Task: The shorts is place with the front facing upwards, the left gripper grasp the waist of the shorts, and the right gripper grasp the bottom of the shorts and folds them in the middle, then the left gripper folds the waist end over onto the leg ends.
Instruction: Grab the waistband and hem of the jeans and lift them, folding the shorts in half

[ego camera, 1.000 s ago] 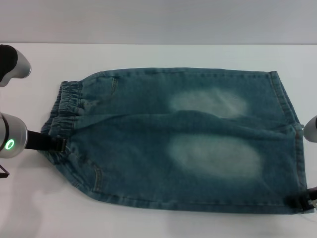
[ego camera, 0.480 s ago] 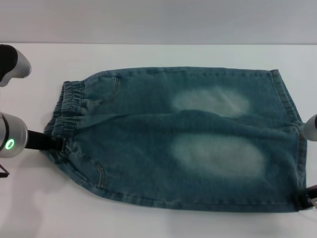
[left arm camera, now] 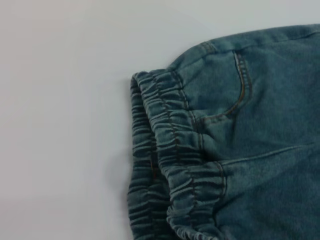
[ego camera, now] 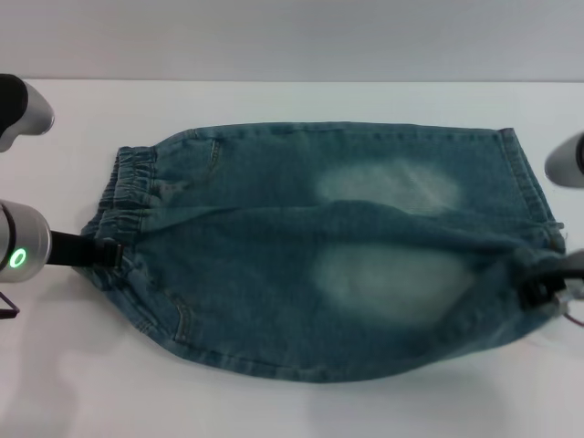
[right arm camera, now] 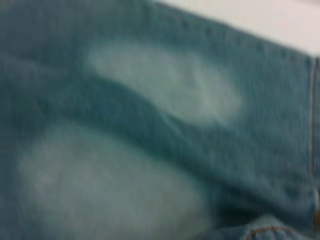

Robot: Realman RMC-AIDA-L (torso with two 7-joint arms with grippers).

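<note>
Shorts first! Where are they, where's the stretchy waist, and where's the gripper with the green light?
shorts (ego camera: 274,219), head view, middle denim.
waist of the shorts (left arm camera: 165,150), left wrist view, gathered elastic.
left gripper (ego camera: 102,253), head view, black tip at the waist.

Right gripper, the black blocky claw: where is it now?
In the head view, the black blocky right gripper sits at the far right, clamped on the blue-green denim shorts' near leg hem, lifting it.

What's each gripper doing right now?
Left gripper: shut on the waist of the shorts.
Right gripper: shut on the bottom of the shorts, lifting it.
</note>
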